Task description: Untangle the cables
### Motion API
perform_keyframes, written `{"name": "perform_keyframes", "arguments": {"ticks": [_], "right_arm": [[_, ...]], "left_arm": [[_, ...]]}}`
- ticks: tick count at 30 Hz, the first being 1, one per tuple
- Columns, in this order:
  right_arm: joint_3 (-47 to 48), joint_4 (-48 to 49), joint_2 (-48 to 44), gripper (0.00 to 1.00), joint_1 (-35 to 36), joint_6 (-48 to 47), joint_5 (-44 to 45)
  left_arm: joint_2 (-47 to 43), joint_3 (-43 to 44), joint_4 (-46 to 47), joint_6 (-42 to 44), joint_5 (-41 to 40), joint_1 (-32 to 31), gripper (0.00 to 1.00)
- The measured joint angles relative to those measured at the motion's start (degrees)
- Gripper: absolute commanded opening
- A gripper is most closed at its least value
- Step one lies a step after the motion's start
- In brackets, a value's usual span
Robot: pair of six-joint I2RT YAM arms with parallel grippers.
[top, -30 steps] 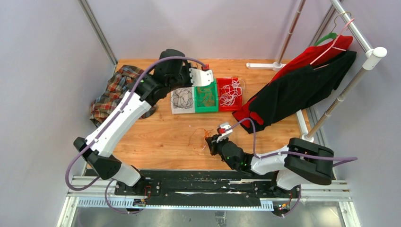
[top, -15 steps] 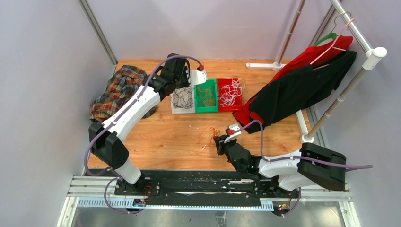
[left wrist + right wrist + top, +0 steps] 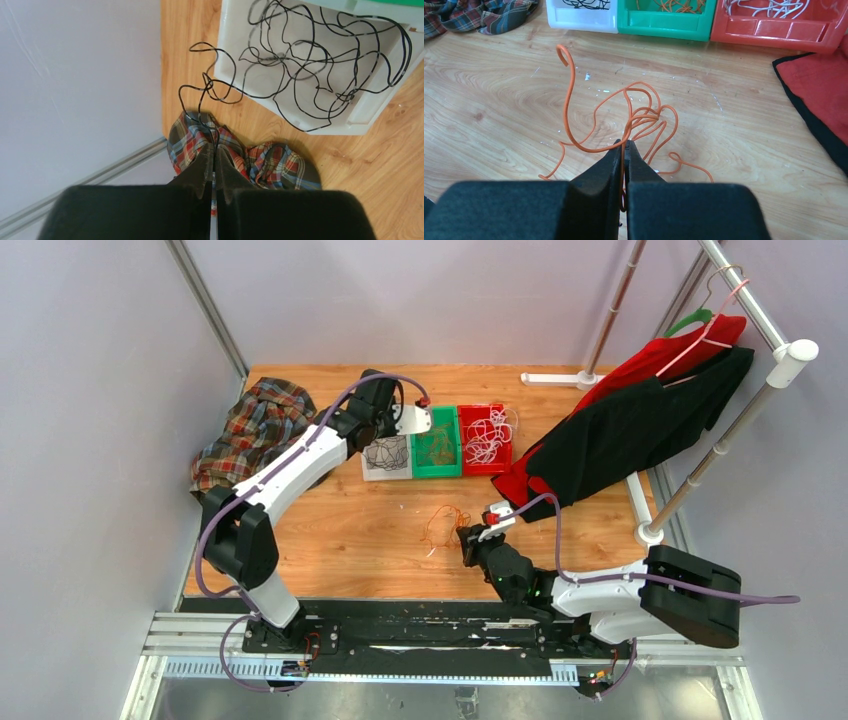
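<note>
Nearest, the right fingers (image 3: pixel 617 156) pinch a strand of the orange cable (image 3: pixel 642 119), low over the worktop (image 3: pixel 499 110) near its middle. The rest of that cable lies loose just beyond the tips — a few loops on the wood and one hooked end standing up to the left. It is well apart from the bins.

Farther back, three bins stand in a row, touching side to side: a white bin (image 3: pixel 583 20) on the left, a green bin (image 3: pixel 659 24) in the middle and a red bin (image 3: pixel 774 31) on the right. The black cable (image 3: pixel 300 65) is heaped in the white bin, with a loop hanging in the air from the left fingers. Orange-brown cables (image 3: pixel 437 445) sit in the green bin and white cables (image 3: pixel 487 438) in the red one.

The left fingers (image 3: pixel 206 161) hang just left of the white bin, closed tight. The strand from the hanging black loop runs straight into their tips — it looks pinched there. Under them a plaid cloth (image 3: pixel 270 162) lies bunched at the far left of the worktop.

At the far right, a red-and-black garment (image 3: pixel 620 430) hangs from a hanger on a rail, its lower end down on the wood beside the red bin.
</note>
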Motion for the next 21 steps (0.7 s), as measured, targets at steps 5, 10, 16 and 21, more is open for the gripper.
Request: {"name": "perform_keyframes", "arguments": {"ticks": [5, 10, 16, 21], "right_arm": [[0.07, -0.26, 0.0, 0.01, 0.0, -0.61, 0.39], [0.07, -0.74, -1.14, 0.01, 0.0, -1.14, 0.59], [0.07, -2.49, -4.94, 0.01, -0.07, -1.05, 0.55], [0.09, -5.49, -9.14, 0.01, -0.79, -0.22, -0.28]], "left_arm": [[0.9, -0.87, 0.79, -0.48, 0.52, 0.15, 0.0], [3.08, -0.92, 1.2, -2.73, 2.78, 0.15, 0.0], [6.91, -3.39, 4.96, -3.72, 3.02, 0.15, 0.0], [11.26, -4.37, 7.15, -4.26, 2.16, 0.33, 0.29]]}}
